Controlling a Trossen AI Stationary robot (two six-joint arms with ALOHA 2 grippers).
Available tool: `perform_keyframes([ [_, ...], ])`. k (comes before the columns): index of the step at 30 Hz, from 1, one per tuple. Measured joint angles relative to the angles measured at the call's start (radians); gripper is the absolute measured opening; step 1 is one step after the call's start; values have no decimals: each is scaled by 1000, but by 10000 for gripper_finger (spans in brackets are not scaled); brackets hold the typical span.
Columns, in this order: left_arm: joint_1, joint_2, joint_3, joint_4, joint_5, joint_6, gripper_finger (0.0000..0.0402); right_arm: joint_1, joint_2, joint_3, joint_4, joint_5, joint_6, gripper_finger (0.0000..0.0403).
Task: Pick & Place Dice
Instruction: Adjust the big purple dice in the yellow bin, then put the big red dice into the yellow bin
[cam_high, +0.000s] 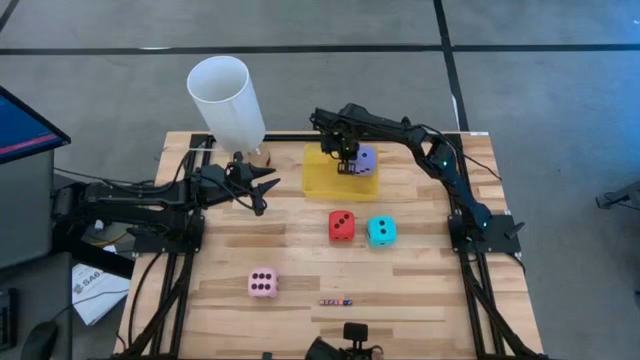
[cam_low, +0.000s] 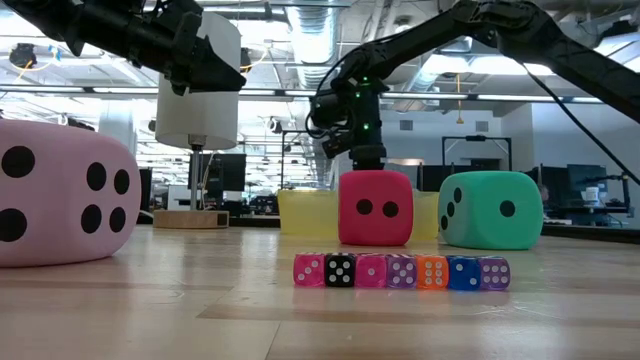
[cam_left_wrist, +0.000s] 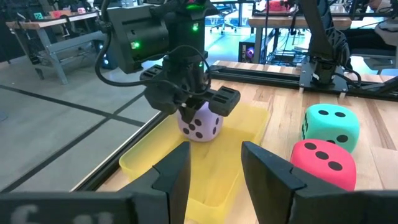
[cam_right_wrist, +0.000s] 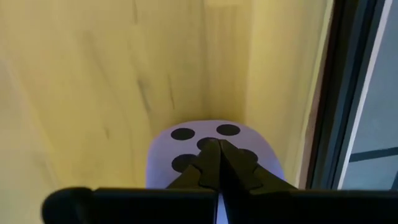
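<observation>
Taking stock of your table, item by item.

Right gripper (cam_high: 345, 160): over the yellow tray (cam_high: 322, 180) at the far middle of the table. Its fingers (cam_right_wrist: 217, 165) are pressed together, tips resting on the top face of the purple die (cam_high: 366, 158); nothing is clamped between them.

Purple die: inside the yellow tray, at the tray's right end, close against the tray wall.

Left gripper (cam_high: 262, 190): raised near the table's far left, pointed toward the tray, just beside the base of the white cylinder (cam_high: 228, 100). Its fingers (cam_left_wrist: 177, 171) stand partly apart with nothing between them.

Red die (cam_high: 341, 225): on the bare wood, nearer you than the tray, three pips up.

Cyan die (cam_high: 381, 230): just beside the red one, on its right, not touching.

Pink die (cam_high: 263, 284): alone, front left, well apart from the other three, six pips up.

Tiny dice (cam_low: 401, 271): a single row of seven, touching one another, near the front edge.
</observation>
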Motion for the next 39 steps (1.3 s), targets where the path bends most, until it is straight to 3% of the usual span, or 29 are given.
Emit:
perform_keyframes([
  [7,0,0,0,0,0,0,132,-1,0,4,23,0,-17,0],
  [15,0,0,0,0,0,0,132,22,-1,115,59,-7,-54,0],
  [19,0,0,0,-3,0,0,132,16,-8,164,58,-79,-54,0],
  [39,0,0,0,-25,0,0,132,8,-326,167,70,-189,-70,0],
])
